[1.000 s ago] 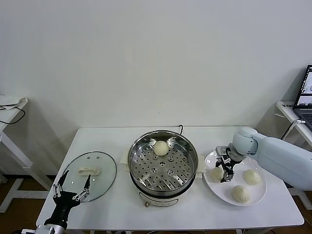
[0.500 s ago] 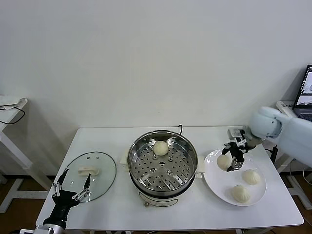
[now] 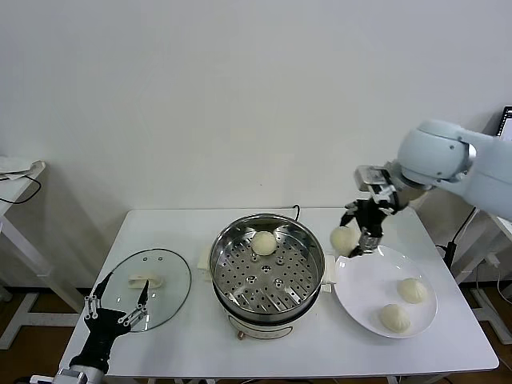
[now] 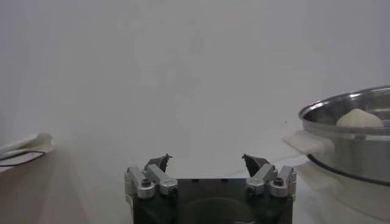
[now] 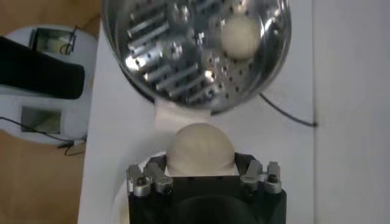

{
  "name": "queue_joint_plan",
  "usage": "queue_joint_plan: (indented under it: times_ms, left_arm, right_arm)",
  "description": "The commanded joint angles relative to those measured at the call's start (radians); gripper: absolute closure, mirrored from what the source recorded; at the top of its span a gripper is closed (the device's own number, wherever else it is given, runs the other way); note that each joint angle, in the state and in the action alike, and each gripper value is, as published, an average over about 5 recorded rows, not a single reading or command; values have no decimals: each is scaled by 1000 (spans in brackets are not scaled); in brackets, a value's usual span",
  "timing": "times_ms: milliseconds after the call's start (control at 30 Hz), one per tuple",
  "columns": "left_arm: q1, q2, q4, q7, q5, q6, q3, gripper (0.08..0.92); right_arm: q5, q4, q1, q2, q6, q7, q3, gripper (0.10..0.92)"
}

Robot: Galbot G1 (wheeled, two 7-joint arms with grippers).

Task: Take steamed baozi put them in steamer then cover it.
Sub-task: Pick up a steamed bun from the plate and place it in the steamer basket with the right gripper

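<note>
white table (image 3: 184, 320) | right gripper (image 3: 358, 230) pinches smooth domed baozi (image 3: 343, 238) | left gripper (image 3: 117, 305) spread

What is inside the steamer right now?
One baozi sits on the steamer tray's far side; the rest of the perforated tray is bare. Below the tray is hidden.

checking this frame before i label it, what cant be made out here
- Right gripper fingers: in the right wrist view the held baozi and the gripper body cover the contact.
- Steamer base: in the head view, mostly under the pot.
- Plate: near edge cut off in the right wrist view.
- Lid: out of the left wrist view; the open left gripper faces the wall.
- Steamer in the left wrist view: cut off by the edge.
</note>
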Motion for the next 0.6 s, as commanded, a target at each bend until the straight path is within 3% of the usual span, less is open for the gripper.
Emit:
queue_joint_plan:
  times_ms: [33,600]
  left_arm:
    - [-1,0,-7,-3,-2,-1,-6,177]
    - [-12,-3,9,0,-4,-3,-36,177]
  right_arm:
    - [143,15,24,259,-151,77,2,296]
    - [96,-259,-202,577,-169,134,82,289]
